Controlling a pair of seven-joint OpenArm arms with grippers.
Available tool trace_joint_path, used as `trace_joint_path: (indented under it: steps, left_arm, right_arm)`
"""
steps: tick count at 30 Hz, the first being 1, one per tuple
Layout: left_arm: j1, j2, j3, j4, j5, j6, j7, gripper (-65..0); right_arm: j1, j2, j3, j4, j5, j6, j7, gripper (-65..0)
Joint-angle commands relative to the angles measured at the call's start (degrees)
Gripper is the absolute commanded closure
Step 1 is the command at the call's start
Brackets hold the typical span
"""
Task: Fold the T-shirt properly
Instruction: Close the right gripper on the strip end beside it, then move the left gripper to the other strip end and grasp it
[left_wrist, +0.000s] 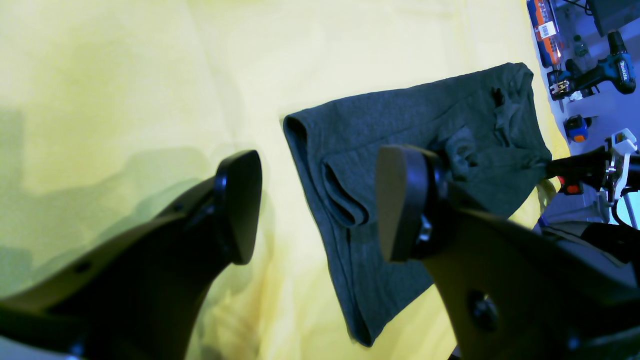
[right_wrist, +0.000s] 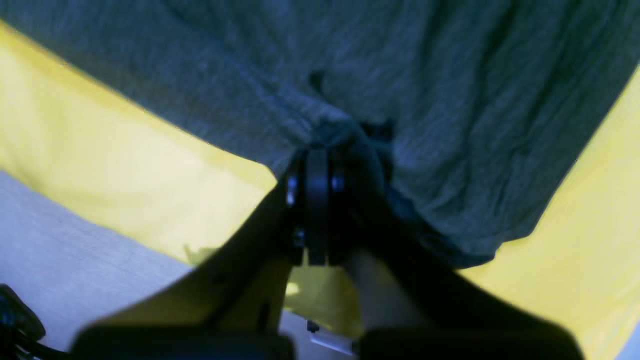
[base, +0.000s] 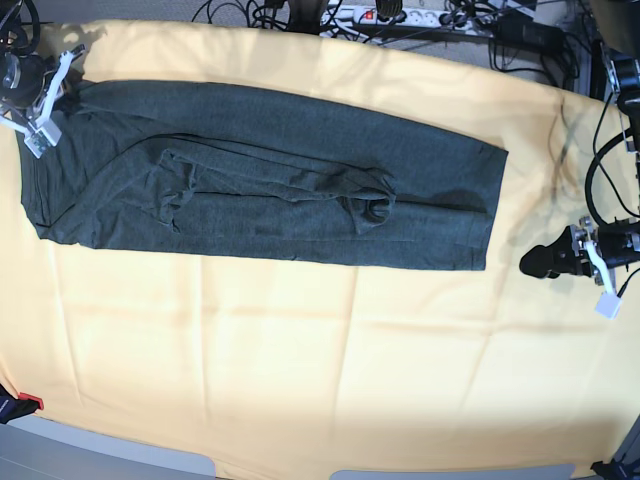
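Observation:
The T-shirt (base: 260, 185) is a dark charcoal knit, folded into a long band across the far half of the pale yellow cloth (base: 300, 370), with a sleeve bunched on top. My right gripper (right_wrist: 317, 152) is shut on the shirt's edge (right_wrist: 380, 80), and the fabric puckers around its tips; its arm (base: 35, 95) sits at the band's left end. My left gripper (left_wrist: 320, 205) is open above the yellow cloth, fingers (left_wrist: 240, 205) spread with nothing between them. In the base view the left gripper (base: 535, 263) hovers just right of the band's right end.
A power strip and cables (base: 400, 15) run along the far edge. A cordless drill (left_wrist: 617, 67) and other tools lie past the shirt's far end. The grey table edge (base: 100, 455) shows at the front, with a small red item (base: 25, 403) at the left.

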Motion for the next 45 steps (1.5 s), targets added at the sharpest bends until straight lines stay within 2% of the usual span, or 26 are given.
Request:
trace_joint_path:
  steps: [1, 9, 15, 23, 25, 28, 29, 32, 34, 35, 41, 45]
  left_arm:
    - [-1.5, -1.4, -0.4, 0.8, -1.4, -0.5, -0.6, -37.5]
    - [-1.5, -1.4, -0.4, 0.8, -1.4, -0.5, -0.6, -37.5]
    - [-1.4, -1.4, -0.4, 0.8, -1.4, -0.5, -0.6, -37.5]
    - [-1.5, -1.4, -0.4, 0.8, -1.4, -0.5, -0.4, -37.5]
    - [-1.5, -1.4, -0.4, 0.8, -1.4, -0.5, -0.4, -37.5]
    - [-1.5, -1.4, -0.4, 0.8, -1.4, -0.5, -0.4, -37.5]
    - [-1.5, -1.4, -0.4, 0.8, -1.4, -0.5, -0.4, -37.5]
    - [-1.5, -1.4, -0.4, 0.8, -1.4, -0.5, -0.4, -37.5]
    - [-1.5, -1.4, -0.4, 0.8, -1.4, -0.5, -0.4, -37.5]
    - [-1.5, -1.4, -0.4, 0.8, -1.4, -0.5, -0.4, -37.5]
    - [-1.4, -1.8, -0.4, 0.8, -1.4, -0.5, 0.3, -37.5]
    - [-1.5, -3.6, -0.5, 0.8, -1.4, -0.5, -0.1, -37.5]
  right_arm:
    - [0.0, 1.1, 0.5, 0.8, -0.3, 0.1, 1.3, 0.0]
    - [0.2, 1.1, 0.5, 0.8, -0.4, 0.1, 1.2, 0.0]
    - [3.0, 1.2, 0.5, 0.8, -0.5, 0.1, 3.8, 0.0]
    - [3.8, 1.1, 0.5, 0.3, -0.4, 0.1, 4.3, 0.0]
    - [3.8, 1.1, 0.5, -0.9, -0.7, 0.1, 6.3, 0.0]
    - [3.8, 1.1, 0.0, -4.4, -6.6, 0.1, 12.4, 0.0]
    - [3.8, 1.1, -0.2, -5.6, -8.2, 0.1, 14.0, -1.9]
    - [3.8, 1.1, -0.5, -7.8, -9.1, 0.1, 15.8, -20.5]
    - [4.0, 1.3, -0.4, -7.8, -9.2, 0.1, 15.7, -30.0]
    - [4.3, 1.3, -0.3, -7.7, -9.2, 0.1, 15.7, -31.8]
    - [7.0, 1.3, 0.8, -3.5, -9.0, -1.4, 14.0, -31.7]
    - [7.0, 1.2, 3.2, 0.6, -8.9, -6.4, 14.1, -31.7]
